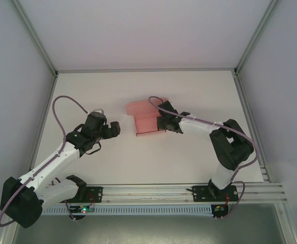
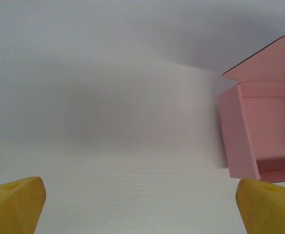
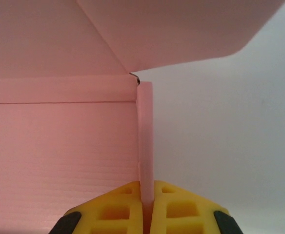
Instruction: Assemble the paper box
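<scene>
The pink paper box (image 1: 147, 121) lies mid-table, a shallow tray with its lid flap (image 1: 141, 107) spread out behind it. My right gripper (image 1: 165, 123) is shut on the box's right side wall (image 3: 145, 136), which stands upright between the two yellow fingertips (image 3: 118, 204). In the right wrist view the box floor (image 3: 59, 146) fills the left and the lid flap (image 3: 181, 29) hangs overhead. My left gripper (image 1: 113, 129) hovers open to the left of the box, apart from it. In the left wrist view its yellow fingertips (image 2: 13, 204) stand wide, with the box (image 2: 259, 131) at the right edge.
The white table (image 1: 138, 162) is walled by white panels with aluminium posts (image 1: 34, 35) at the back corners. A metal rail (image 1: 153, 190) carrying both arm bases runs along the near edge. Cables loop over each arm.
</scene>
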Controlling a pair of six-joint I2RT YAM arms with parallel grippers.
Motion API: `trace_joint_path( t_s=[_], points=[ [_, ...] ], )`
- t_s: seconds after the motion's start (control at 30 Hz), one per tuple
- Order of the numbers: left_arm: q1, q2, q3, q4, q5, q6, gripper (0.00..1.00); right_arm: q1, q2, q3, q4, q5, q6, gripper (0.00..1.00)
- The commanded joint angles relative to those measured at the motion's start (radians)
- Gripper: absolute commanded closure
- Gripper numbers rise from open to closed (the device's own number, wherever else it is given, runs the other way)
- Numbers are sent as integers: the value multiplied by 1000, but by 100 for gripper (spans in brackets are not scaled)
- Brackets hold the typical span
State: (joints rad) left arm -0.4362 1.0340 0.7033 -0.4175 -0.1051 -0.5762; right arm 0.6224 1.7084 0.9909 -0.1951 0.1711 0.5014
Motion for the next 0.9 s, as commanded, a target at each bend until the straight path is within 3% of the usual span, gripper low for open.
trace_joint_path(
  t_s=[0.0,0.43,0.6,0.87],
  points=[
    [5,18,-6,40,25,26,0,19,-76,-63,102,33,152,98],
    [3,23,-17,62,80,32,0,49,-12,-96,132,19,191,96],
    [4,55,-25,121,104,29,0,60,15,-62,72,87,163,88],
    [4,164,16,163,145,62,0,72,-19,-84,80,81,141,72]
  ],
)
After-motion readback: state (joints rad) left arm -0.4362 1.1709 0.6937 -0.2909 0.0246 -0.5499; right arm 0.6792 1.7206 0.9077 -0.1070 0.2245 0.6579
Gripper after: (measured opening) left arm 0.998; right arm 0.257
